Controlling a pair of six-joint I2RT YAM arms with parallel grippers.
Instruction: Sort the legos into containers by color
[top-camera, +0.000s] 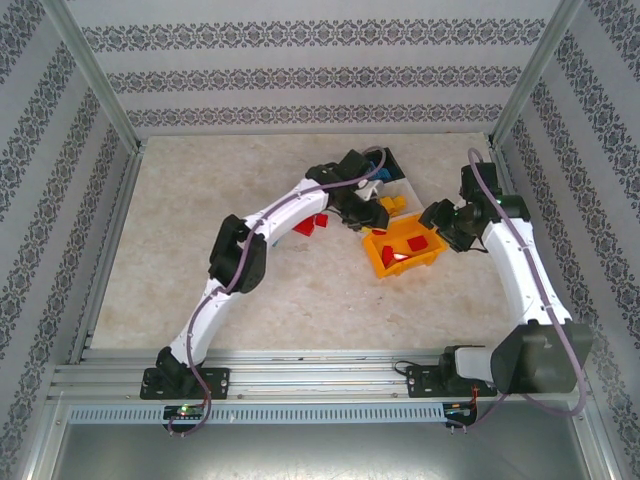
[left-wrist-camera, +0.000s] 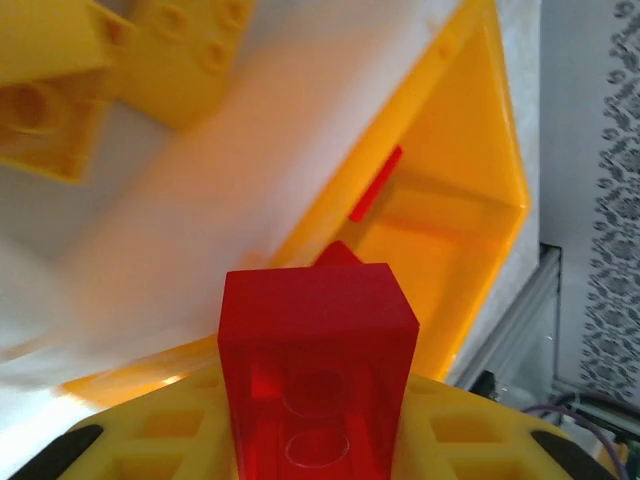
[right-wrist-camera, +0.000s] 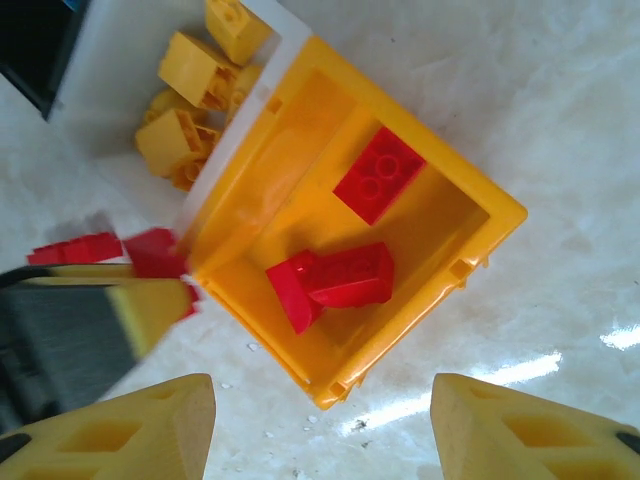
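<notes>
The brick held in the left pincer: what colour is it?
The brick is red, clearest in the left wrist view.

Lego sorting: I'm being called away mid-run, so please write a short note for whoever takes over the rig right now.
Left gripper: jaws shut on a red lego, at the orange bin's edge.
Right gripper: open, holding nothing, above the orange bin.
Done: red legos lie in the orange bin, yellow legos in the white bin.
Left to do: drop the held lego into the orange bin, then sort the loose red legos on the table.
</notes>
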